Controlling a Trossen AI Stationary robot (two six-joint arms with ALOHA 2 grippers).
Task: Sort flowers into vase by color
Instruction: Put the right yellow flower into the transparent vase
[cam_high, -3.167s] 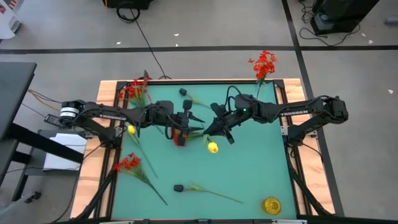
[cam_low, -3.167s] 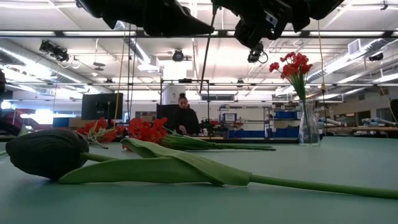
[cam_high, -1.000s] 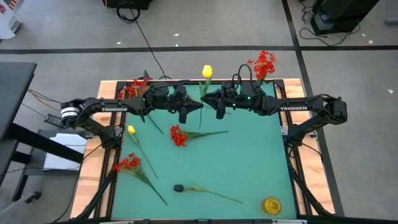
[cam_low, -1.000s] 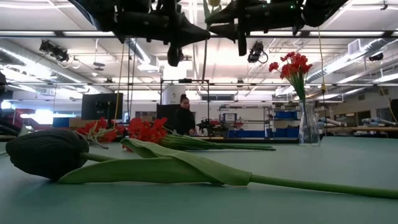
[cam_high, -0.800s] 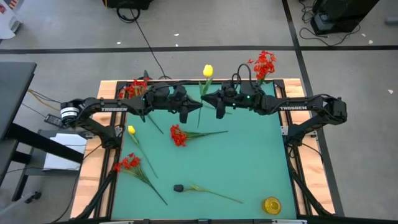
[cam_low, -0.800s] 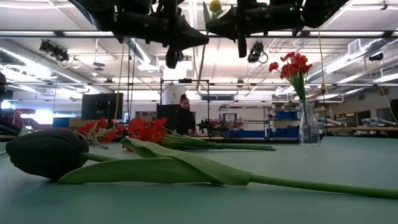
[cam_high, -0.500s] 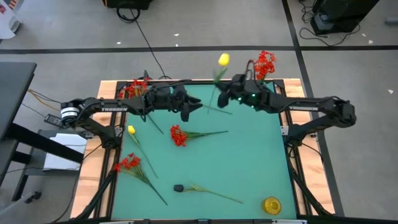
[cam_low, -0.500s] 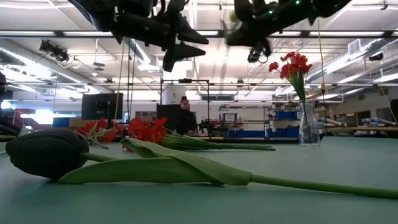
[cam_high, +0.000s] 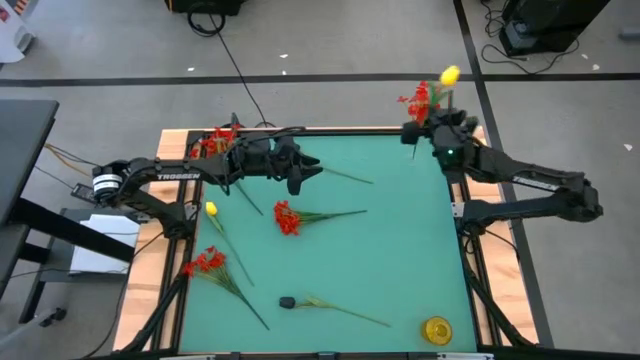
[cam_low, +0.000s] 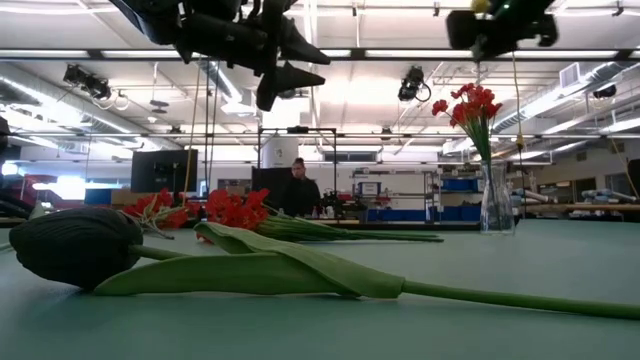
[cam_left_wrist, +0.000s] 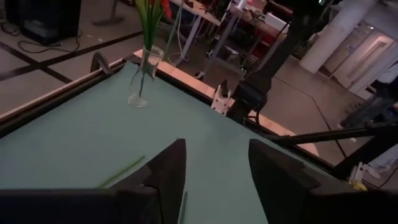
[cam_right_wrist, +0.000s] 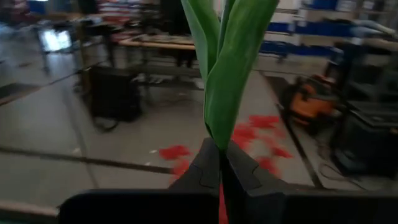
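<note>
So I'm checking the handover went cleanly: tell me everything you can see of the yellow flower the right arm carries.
The yellow flower is artificial-looking: a small yellow bloom on a thin green stem with long, broad green leaves. The right hand is shut on the stem just below the leaves, holding it roughly upright, raised beside the red flowers in the clear vase at the table's far right corner. Only the hand visibly touches it.

Even overhead light fills the high view, with soft shadows on the worktop (cam_high: 400, 260). In the low view, ceiling strip lights (cam_low: 560, 52) glare. The right wrist view's background is blurred; the left wrist view is dim.
</note>
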